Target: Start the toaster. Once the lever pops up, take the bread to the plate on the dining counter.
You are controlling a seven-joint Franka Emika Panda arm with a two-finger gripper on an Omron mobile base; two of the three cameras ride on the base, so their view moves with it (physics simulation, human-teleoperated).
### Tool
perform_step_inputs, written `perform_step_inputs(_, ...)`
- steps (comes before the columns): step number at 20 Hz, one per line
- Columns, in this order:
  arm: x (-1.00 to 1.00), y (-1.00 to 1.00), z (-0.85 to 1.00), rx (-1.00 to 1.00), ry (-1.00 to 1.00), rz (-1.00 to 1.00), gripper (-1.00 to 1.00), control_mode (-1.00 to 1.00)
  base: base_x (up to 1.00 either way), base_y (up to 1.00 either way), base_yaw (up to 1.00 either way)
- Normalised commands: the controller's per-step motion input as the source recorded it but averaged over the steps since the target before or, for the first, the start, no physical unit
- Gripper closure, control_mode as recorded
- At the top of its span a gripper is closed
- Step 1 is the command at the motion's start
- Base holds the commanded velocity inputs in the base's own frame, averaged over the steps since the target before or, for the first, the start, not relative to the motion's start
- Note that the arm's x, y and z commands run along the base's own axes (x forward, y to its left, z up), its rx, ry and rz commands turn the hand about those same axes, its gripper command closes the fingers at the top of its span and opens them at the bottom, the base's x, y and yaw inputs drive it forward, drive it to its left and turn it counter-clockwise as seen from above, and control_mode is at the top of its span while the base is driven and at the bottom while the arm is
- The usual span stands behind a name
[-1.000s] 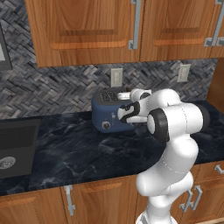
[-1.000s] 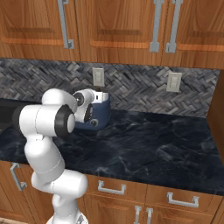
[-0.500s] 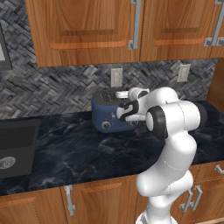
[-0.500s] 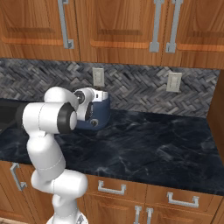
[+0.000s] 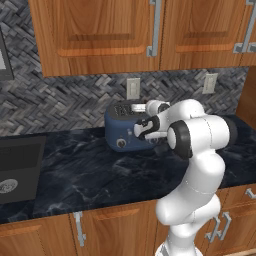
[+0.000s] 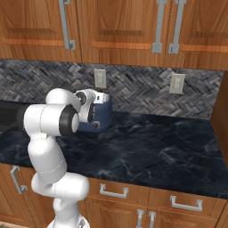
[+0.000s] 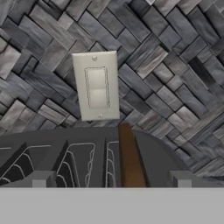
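- Nearest, wooden drawers point(image 6: 133, 196) with metal handles run below the table point(image 5: 80, 175), a black marbled slab with pale veins.
- A dark sink point(image 5: 15, 167) is set into the table at the far left.
- The white arm point(image 5: 197, 145) rises from the near edge and bends back toward the wall.
- The gripper point(image 7: 109, 181) hangs just over the toaster's point(image 5: 125, 131) top, its fingertips point(image 7: 41, 179) spread wide apart, grasping nothing.
- The toaster, dark blue with a round grey knob on its front, stands at the far side of the table by the wall.
- The bread point(image 7: 130, 157) stands upright in a slot of the black top, between the two fingertips, nearer the right one.
- Beyond it, a white outlet point(image 7: 96, 85) sits on the grey herringbone wall point(image 6: 138, 89).
- Farthest up, wooden cabinets point(image 5: 130, 30) hang above.
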Motion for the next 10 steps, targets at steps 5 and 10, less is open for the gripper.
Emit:
perform_step_inputs(5, 0.0, -0.21, 0.0, 0.0, 0.0, 0.0, -1.0, -1.0, 0.0, 0.0, 0.0)
perform_step_inputs(10, 0.0, -0.12, -0.07, 0.0, 0.0, 0.0, -1.0, -1.0, 0.0, 0.0, 0.0)
